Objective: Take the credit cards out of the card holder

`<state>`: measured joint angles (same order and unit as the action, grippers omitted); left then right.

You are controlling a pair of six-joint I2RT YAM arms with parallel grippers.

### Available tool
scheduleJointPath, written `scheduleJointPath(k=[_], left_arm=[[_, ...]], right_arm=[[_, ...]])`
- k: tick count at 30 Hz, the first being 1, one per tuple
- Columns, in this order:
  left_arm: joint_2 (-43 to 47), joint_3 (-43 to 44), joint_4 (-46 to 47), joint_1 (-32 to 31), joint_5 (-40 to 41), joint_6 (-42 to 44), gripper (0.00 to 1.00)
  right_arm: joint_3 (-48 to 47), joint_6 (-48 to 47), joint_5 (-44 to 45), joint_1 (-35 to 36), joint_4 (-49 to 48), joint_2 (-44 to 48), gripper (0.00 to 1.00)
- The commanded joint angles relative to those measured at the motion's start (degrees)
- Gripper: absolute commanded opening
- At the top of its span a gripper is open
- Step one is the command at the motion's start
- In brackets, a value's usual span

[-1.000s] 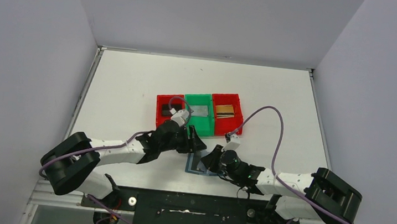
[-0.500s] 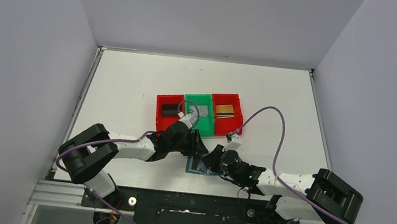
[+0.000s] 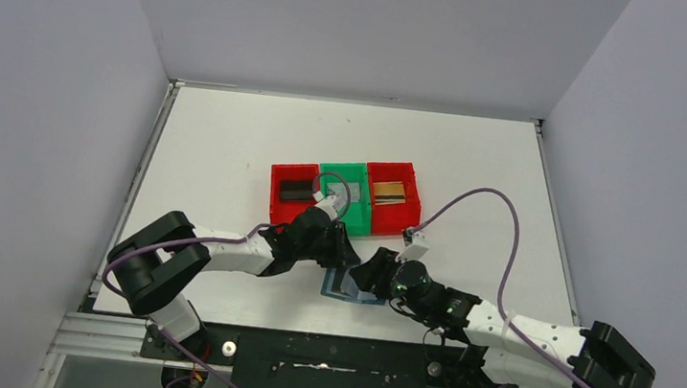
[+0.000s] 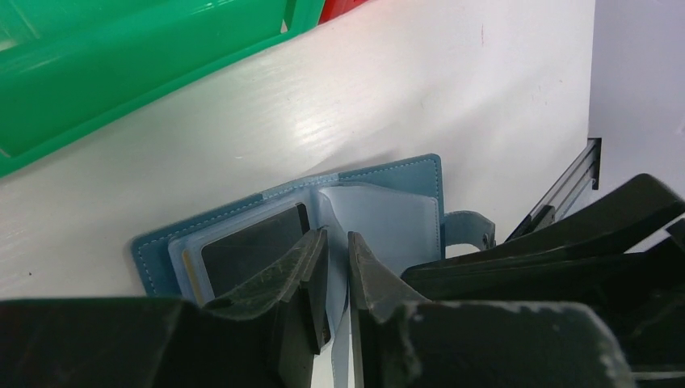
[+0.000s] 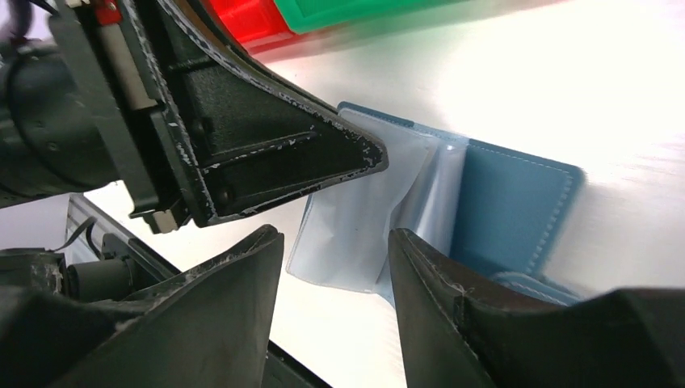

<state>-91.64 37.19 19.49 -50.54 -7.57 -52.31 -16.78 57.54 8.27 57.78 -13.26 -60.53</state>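
Working at the card holder (image 3: 337,288), open on the table (image 3: 229,143) near its front edge. Pinching a clear sleeve (image 4: 380,222) with the left jaws, almost together; right jaws apart beside it. Might drag the whole holder or rip the sleeve by pulling hard, with the black card (image 4: 250,252) stuck inside.

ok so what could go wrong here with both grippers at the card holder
1. The left gripper seems to pinch a thin clear sleeve, not the black card; pulling may lift the whole card holder.
2. The right gripper is open, so nothing seems to pin the holder; it could slide.
3. The two grippers are crowded together and could collide.
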Motion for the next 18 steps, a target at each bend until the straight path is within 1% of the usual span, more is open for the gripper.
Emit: scheduleJointPath(k=[1, 4, 9, 11, 18], left_arm=[[0.4, 2.5, 1.8, -0.5, -0.8, 0.7, 0.15], [0.3, 3.1, 1.3, -1.0, -1.2, 0.9, 0.20], [-0.1, 4.6, 0.8, -2.6, -1.9, 1.0, 0.28], [-0.4, 5.1, 0.8, -3.4, -2.3, 0.9, 0.31], [-4.0, 7.2, 1.5, -6.8, -2.4, -0.1, 0.38]], right_arm=[[-4.2, -0.1, 5.7, -0.1, 12.4, 7.6, 0.52], [-5.6, 1.1, 10.1, -0.2, 22.9, 12.5, 0.53], [-7.6, 8.8, 20.2, -0.6, 39.3, 16.5, 0.53], [-7.7, 10.6, 21.8, -0.8, 41.9, 16.9, 0.52], [-9.3, 12.3, 23.4, -1.0, 44.3, 14.6, 0.51]])
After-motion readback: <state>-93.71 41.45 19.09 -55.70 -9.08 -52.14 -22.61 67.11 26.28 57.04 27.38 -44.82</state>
